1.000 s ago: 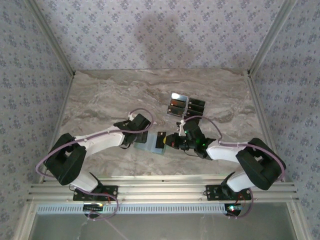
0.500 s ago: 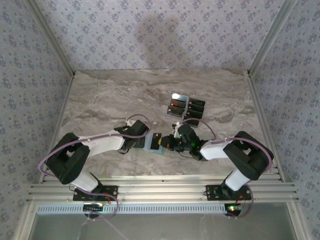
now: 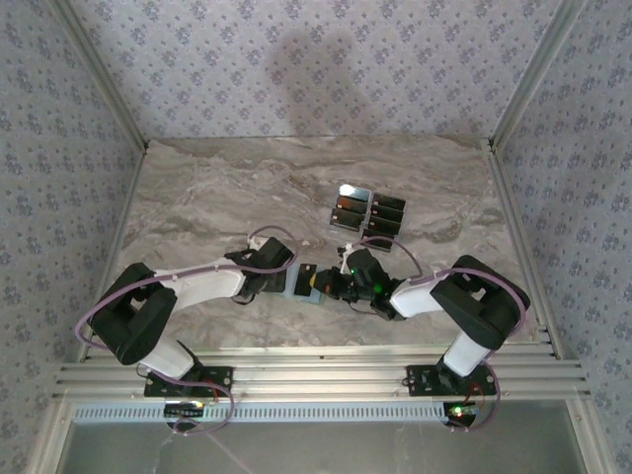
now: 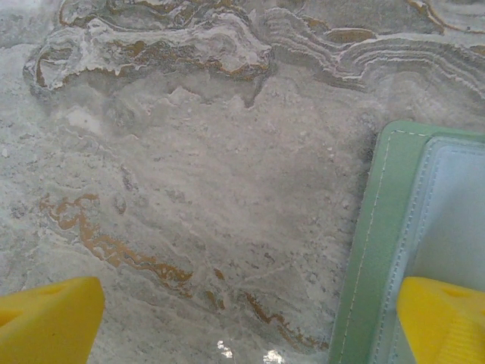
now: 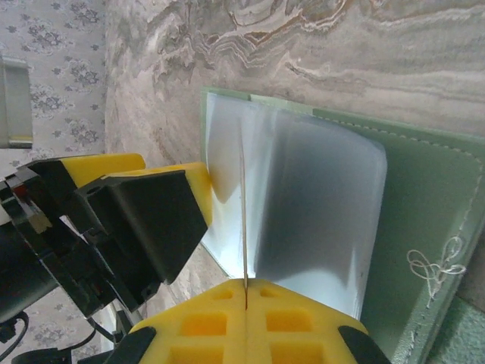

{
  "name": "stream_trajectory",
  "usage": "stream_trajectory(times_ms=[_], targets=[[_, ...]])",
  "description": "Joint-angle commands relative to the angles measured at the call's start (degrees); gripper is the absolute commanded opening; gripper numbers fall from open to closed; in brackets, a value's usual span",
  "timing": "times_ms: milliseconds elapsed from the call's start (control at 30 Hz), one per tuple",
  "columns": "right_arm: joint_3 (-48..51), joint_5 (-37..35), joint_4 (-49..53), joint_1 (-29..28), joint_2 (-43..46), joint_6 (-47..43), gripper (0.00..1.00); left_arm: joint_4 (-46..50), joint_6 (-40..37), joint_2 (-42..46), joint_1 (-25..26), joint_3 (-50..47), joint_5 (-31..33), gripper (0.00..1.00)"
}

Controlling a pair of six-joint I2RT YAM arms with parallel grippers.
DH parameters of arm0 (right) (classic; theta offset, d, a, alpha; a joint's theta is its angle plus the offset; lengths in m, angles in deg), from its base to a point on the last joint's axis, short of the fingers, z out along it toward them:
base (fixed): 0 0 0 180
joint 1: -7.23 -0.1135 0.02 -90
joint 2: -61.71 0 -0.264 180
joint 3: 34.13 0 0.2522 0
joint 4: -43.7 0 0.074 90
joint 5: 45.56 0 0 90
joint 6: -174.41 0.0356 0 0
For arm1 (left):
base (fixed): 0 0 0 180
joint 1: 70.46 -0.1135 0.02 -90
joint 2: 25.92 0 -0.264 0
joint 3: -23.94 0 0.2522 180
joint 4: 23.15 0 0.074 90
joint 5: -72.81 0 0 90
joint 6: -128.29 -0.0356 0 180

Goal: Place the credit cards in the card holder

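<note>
Seen from above, two robot arms reach inward over a marble-patterned table (image 3: pixel 217 188) and meet near its front centre. Between them lies the card holder (image 5: pixel 424 197), a pale green bifold wallet, opened flat with its grey-blue inside facing up.

The left gripper (image 4: pixel 246 326) hangs low over the table with its yellow fingers spread wide, holding nothing. In its wrist view, one fingertip sits over bare marble and the other over the holder's inner panel. In the right wrist view, one of the left gripper's yellow fingers (image 5: pixel 198 178) touches the holder's far edge.

The right gripper (image 5: pixel 245 330) is closed on a thin credit card (image 5: pixel 243 212). Its own camera sees the card edge-on, as a fine line running out from between the pinched yellow fingers over the holder's glossy inside. The card is held nearly flat, not on edge. Glare on the lining makes it impossible to tell whether the card's leading edge has entered a pocket or only rests against it.

Farther back and to the right, well apart from the holder, the other credit cards (image 3: pixel 370 210) lie flat in a small cluster. They are black, and one catches the light.
</note>
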Motion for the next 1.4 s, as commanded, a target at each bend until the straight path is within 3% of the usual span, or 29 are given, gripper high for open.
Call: stream_trajectory(times_ms=[0,1367], targets=[[0.0,-1.43,-3.0,-0.71,-1.23,1.36,0.0,2.55,-0.59,0.51,0.15,-0.38,-0.03,1.0],[1.4,-1.08,-15.64,-1.23,-11.89,6.27,0.0,2.63,-1.28,-0.35,0.17,0.54,-0.4,1.0]])
